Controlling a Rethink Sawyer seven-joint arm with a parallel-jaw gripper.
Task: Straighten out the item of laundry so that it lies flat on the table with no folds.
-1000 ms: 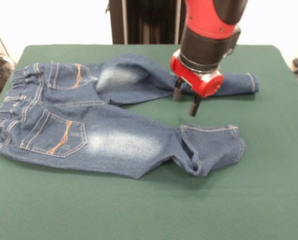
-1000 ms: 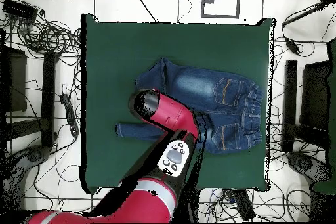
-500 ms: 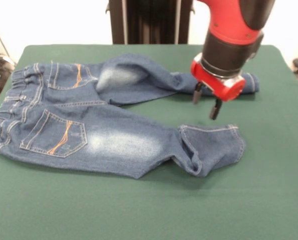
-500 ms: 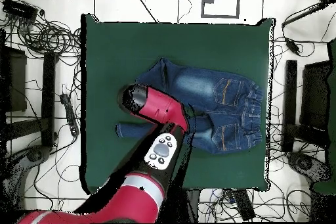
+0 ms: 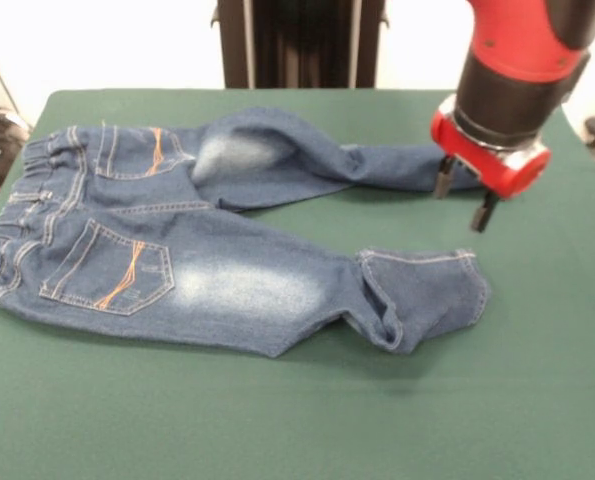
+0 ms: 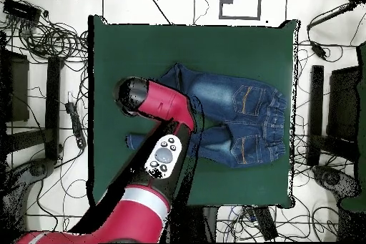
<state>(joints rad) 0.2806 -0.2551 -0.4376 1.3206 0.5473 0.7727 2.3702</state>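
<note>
The jeans lie mostly flat on the table, but the near leg's cuff is folded under (unfinished); the gripper hovers beside it, fingers apart, empty

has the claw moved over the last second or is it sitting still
Yes. In the front view the claw has travelled rightward along the far leg of the jeans, from about mid-leg to the cuff end, open and empty.

The small blue jeans lie back-up on my dark green surface, orange-stitched pockets showing, elastic waistband at the front view's left edge. Faded whitish patches mark both legs. The nearer leg's cuff is folded over; the farther leg stretches out narrow, creased
</note>
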